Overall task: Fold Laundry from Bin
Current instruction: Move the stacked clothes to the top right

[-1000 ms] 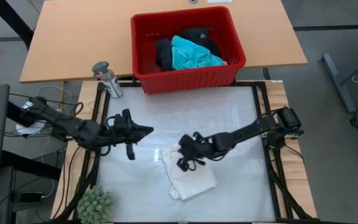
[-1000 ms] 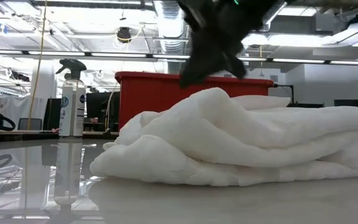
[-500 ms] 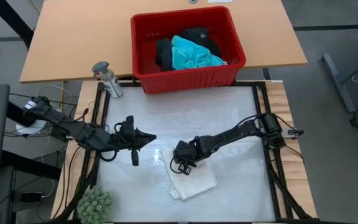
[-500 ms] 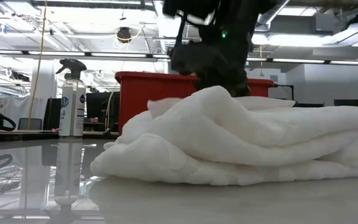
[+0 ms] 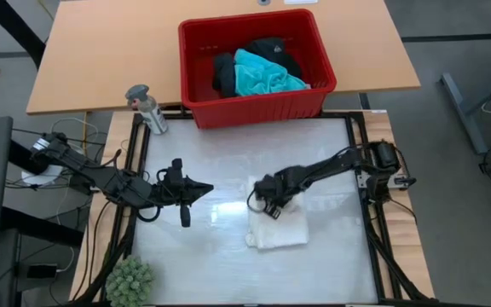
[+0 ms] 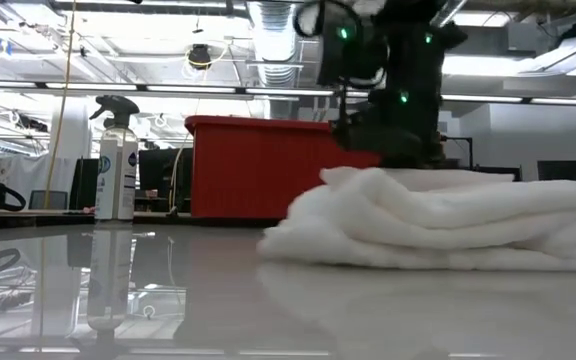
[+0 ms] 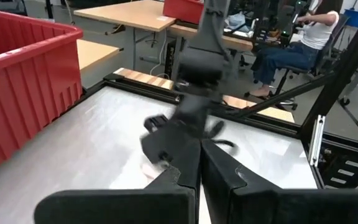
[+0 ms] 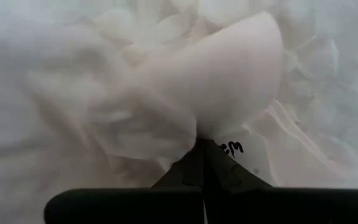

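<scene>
The right gripper is down on the soft white lacy top, a crumpled, thickly folded bundle of fabric lying on the glossy pale tabletop just beneath and in front of its dark fingers. In the right wrist view the two black fingers meet at a closed point, pressed together with a puffed fold of the white cloth bunched right at their tips; the fabric looks thin and creased, with rounded billows. From table height the garment forms a low, rumpled mound with layered edges, and the dark arm descends onto its top.

The left gripper hangs above bare tabletop, well apart from the white bundle and pointing toward it. Its fingers are shut flat against each other, holding nothing.

Beyond both grippers, on the light wooden desk past the table's far edge, stands the red rectangular plastic bin with a thick rim and ribbed walls. Inside it lie a crumpled turquoise shirt and black clothing heaped beside and behind it.

Off to the left gripper's far side, a clear plastic spray bottle with a grey trigger head stands at the table's corner, and a spiky green ball-like plant sits near the table's near corner.
</scene>
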Robot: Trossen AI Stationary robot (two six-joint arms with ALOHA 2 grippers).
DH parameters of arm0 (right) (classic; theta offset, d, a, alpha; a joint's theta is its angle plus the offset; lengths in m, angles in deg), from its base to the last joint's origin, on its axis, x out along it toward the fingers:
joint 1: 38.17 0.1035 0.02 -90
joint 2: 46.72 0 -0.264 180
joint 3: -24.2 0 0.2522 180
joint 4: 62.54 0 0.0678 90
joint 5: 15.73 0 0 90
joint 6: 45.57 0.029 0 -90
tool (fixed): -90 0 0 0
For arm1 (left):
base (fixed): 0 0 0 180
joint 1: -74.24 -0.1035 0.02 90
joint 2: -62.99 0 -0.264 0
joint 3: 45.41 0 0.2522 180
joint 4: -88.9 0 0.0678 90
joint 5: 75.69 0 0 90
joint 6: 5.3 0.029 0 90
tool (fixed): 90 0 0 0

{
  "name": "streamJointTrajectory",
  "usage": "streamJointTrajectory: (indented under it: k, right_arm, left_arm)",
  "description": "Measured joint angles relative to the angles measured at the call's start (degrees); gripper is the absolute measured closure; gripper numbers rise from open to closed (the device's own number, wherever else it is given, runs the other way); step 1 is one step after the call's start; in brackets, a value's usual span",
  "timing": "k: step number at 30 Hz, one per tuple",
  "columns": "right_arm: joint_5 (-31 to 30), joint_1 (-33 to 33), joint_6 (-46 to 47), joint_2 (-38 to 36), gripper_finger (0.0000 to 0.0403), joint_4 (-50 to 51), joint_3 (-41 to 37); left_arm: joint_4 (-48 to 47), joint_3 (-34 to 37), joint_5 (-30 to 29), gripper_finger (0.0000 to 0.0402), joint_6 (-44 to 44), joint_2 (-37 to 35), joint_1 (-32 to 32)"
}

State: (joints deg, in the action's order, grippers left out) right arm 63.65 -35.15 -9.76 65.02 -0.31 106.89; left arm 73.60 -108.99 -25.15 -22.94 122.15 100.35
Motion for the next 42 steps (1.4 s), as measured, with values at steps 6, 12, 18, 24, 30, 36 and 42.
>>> streamJointTrajectory:
  k: [6, 12, 18, 24, 30, 36, 42]
  right_arm:
    - [-0.4, -11.2, -2.9, -6.9, 0.0388, -0.1, -8.0]
    - [-3.1, -25.3, -11.5, -15.9, 0.0388, 1.5, -15.4]
    - [-4.0, -35.4, -14.1, -26.8, 0.0388, 2.1, -21.1]
    - [-4.7, -35.8, -13.9, -38.1, 0.0388, 1.5, -19.6]
    - [-0.8, -23.6, -1.6, -43.5, 0.0388, 1.6, -18.6]
    - [-0.9, -5.1, 13.3, -37.7, 0.0388, 2.0, -18.6]
    - [0.5, 1.5, 19.9, -29.4, 0.0388, 5.6, -20.0]
  left_arm:
    - [-0.9, 0.0, 0.8, 0.0401, -1.7, 0.0, 0.0]
    - [-1.8, 0.0, 1.3, 0.0401, -1.9, 0.0, 0.0]
    - [-2.9, 0.0, 1.2, 0.0401, -1.7, 0.0, 0.0]
    - [-3.0, 0.0, -0.5, 0.0401, -1.1, 0.0, 0.0]
    - [-3.1, 0.0, -0.6, 0.0401, -1.0, 0.0, -0.1]
    - [-3.1, 0.0, -0.7, 0.0401, -0.8, 0.0, -0.1]
    - [-3.1, 0.0, -1.0, 0.0401, 0.0, 0.0, -0.1]
